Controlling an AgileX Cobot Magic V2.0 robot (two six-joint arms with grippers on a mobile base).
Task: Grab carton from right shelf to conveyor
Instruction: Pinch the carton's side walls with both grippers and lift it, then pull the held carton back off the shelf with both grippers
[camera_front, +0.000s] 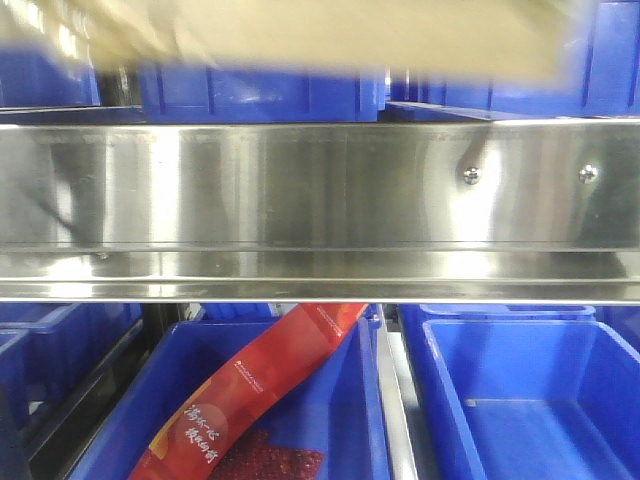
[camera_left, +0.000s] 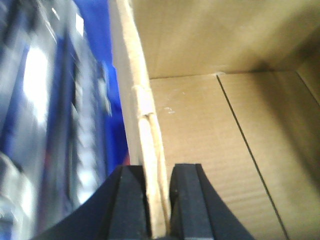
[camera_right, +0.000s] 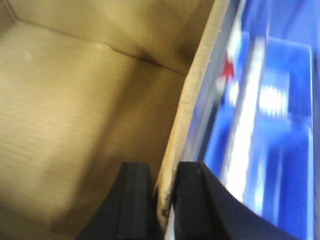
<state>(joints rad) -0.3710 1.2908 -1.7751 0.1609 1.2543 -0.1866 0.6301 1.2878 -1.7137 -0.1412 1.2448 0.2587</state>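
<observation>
The carton (camera_front: 300, 35) is a plain brown cardboard box, seen blurred along the top of the front view, above the shiny steel rail of the right shelf (camera_front: 300, 190). In the left wrist view my left gripper (camera_left: 157, 200) is shut on the carton's left wall (camera_left: 142, 115), with the open inside (camera_left: 215, 130) to the right. In the right wrist view my right gripper (camera_right: 162, 200) is shut on the carton's right wall (camera_right: 192, 105), with the inside (camera_right: 75, 110) to the left. The conveyor is out of view.
Blue plastic bins (camera_front: 260, 95) stand behind the shelf rail. Below it, a blue bin (camera_front: 330, 400) holds a red snack packet (camera_front: 260, 385), and another blue bin (camera_front: 520, 400) sits at the right. Blurred blue bins show beside the carton in both wrist views.
</observation>
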